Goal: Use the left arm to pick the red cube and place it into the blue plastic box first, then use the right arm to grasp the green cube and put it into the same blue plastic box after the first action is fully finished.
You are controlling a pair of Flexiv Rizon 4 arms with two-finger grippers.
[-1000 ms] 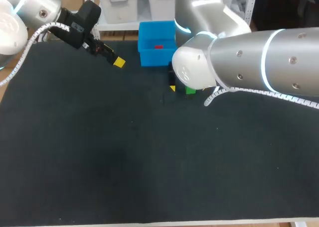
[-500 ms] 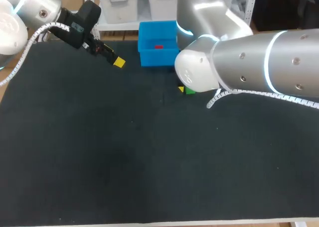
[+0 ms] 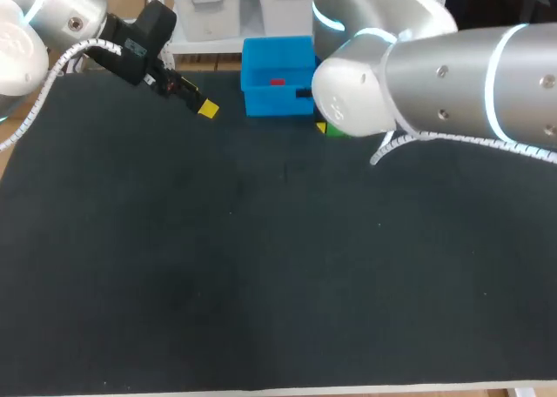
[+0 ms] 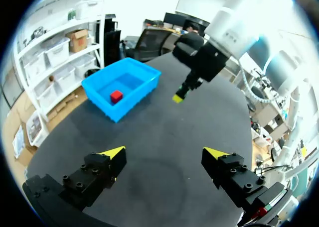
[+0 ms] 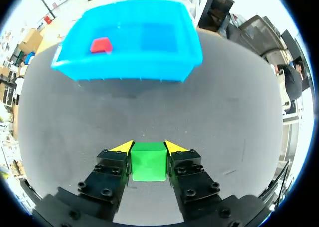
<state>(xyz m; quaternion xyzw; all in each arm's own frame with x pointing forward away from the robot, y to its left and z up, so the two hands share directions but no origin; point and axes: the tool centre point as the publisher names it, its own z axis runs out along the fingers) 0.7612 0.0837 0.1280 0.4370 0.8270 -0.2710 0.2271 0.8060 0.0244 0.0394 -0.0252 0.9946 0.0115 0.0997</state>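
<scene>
The red cube [image 3: 277, 82] [image 4: 116, 96] [image 5: 101, 45] lies inside the blue plastic box [image 3: 258, 97] [image 4: 130, 100] [image 5: 127, 70] at the back of the table. My right gripper [image 5: 148, 147] is shut on the green cube [image 5: 148, 161], held above the mat in front of the box. In the head view the right arm covers most of the cube [image 3: 334, 131] and its gripper [image 3: 322, 127], just in front of the box's right part. My left gripper [image 4: 164, 152] [image 3: 207, 110] stands open and holds nothing, left of the box.
Black mat [image 3: 261, 266] covers the table. The right arm's bulky elbow [image 3: 435, 84] hangs over the back right of the table.
The right gripper shut on the green cube and lifted it, moving back and to the right toward the box's right corner. The left arm has not moved.
</scene>
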